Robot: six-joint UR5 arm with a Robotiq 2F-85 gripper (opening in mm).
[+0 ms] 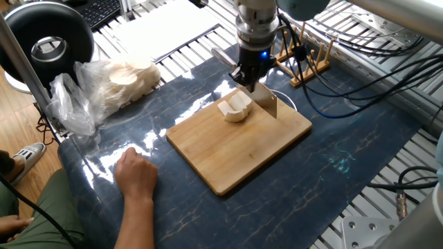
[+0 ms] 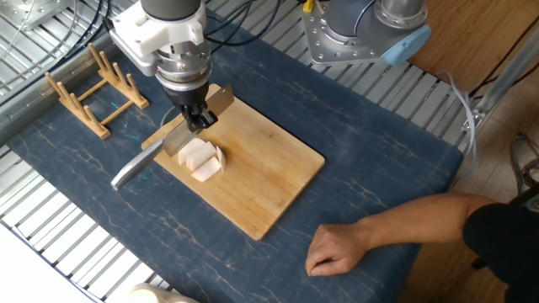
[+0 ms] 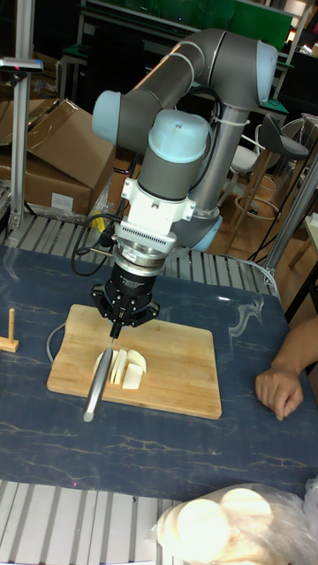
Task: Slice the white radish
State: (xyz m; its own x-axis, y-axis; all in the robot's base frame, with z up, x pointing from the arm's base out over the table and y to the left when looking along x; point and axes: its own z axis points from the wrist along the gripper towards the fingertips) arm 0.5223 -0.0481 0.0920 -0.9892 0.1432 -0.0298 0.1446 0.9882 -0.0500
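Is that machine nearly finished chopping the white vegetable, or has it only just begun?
Partly done, it seems. The cream-white radish on the bamboo cutting board already shows several cuts in the tall view, its pieces standing close together. The robot's hand is shut on a steel knife, its blade held beside the radish rather than in it. Whether more slices are planned I can't tell, but the pieces look thick enough for further cuts.

Left of centre in the frame, the pincer grips a knife whose blade hangs just beside the white radish, cut into pieces on a wooden cutting board. A hand rests on the bench at lower right.
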